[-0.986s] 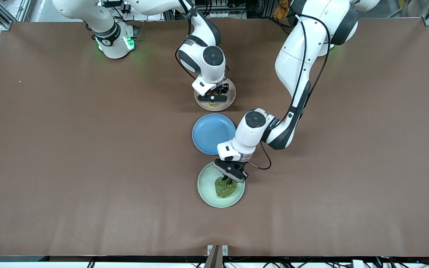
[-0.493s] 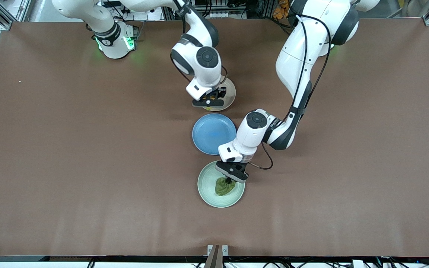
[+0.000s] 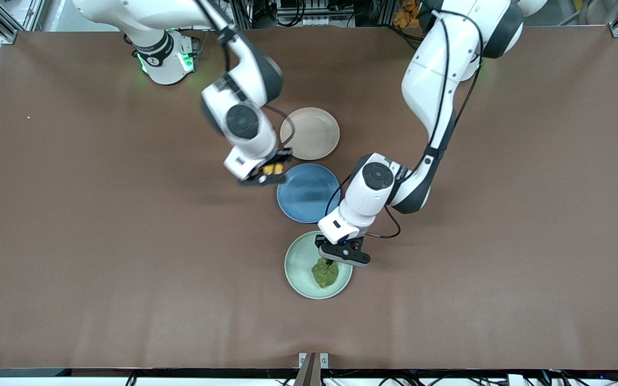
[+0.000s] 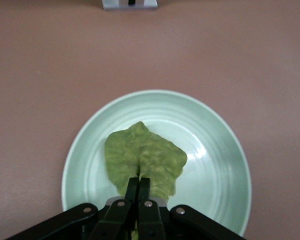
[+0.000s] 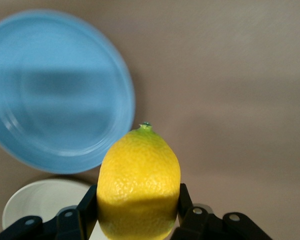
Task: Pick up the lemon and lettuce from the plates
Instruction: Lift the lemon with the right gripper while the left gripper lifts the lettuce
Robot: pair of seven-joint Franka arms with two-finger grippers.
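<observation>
Landmark for all positions: the round shallow blue plate (image 3: 308, 192) near the middle of the brown table (image 3: 73, 241).

Right pincer (image 3: 267, 172): in the air, over the table just beside the blue plate's rim, on the side toward the right arm's end of the table. Its fingers (image 5: 186, 200) are closed against the two sides of the small oval bright yellow lemon (image 5: 139, 182), which is carried clear of any plate. In the right wrist view the lemon fills the gap between the fingers, greenish tip pointing away from the pincer, with the blue plate (image 5: 57, 90) to the upper left of it.

Round shallow beige-pinkish plate (image 3: 309, 133): on the table, farther from the front camera than the blue plate and just beside it, rims close together. Nothing lies on it.

Left pincer (image 3: 336, 257): above the round shallow pale mint green plate (image 3: 298, 262), which sits nearer the front camera than the blue plate, just beside it. The fingers (image 4: 138, 187) are pressed together, pinching one edge of the flat crinkled dull-green lettuce leaf (image 4: 142, 161).

The lettuce spreads out from the fingertips over the mint plate's middle. It appears to hang just off the plate, though I cannot tell whether its free edge touches the plate.
</observation>
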